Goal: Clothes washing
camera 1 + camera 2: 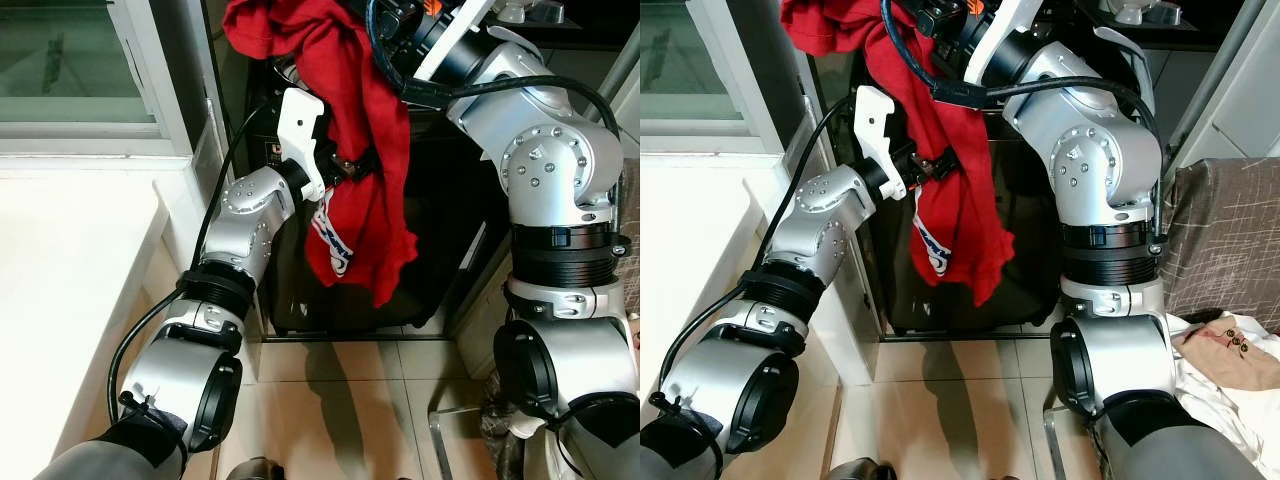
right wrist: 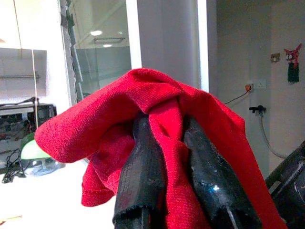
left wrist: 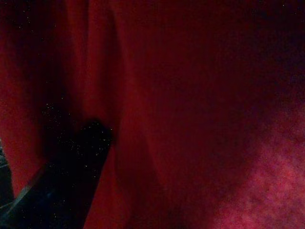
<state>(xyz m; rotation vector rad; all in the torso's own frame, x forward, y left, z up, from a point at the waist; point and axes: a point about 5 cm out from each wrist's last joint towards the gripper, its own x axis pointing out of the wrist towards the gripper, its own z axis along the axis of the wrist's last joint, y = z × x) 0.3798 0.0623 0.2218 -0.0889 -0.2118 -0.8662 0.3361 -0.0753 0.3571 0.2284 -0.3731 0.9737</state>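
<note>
Left eye view: a red garment (image 1: 355,150) hangs from the top centre of the frame down to mid-frame, in front of a dark appliance (image 1: 440,230) with a tiled floor (image 1: 340,400) below. The right claw (image 2: 178,157), raised at the upper centre, is clenched on the garment's top, a fold of red cloth pinched between its two black fingers (image 2: 143,167) in the right wrist view. The left claw (image 1: 345,168), reaching in from the lower left, presses into the hanging cloth at mid-height; whether it is clenched cannot be told, as the left wrist view is dark red fabric with one finger (image 3: 71,176) against it. A pile of laundry (image 1: 1230,350) lies at the lower right.
</note>
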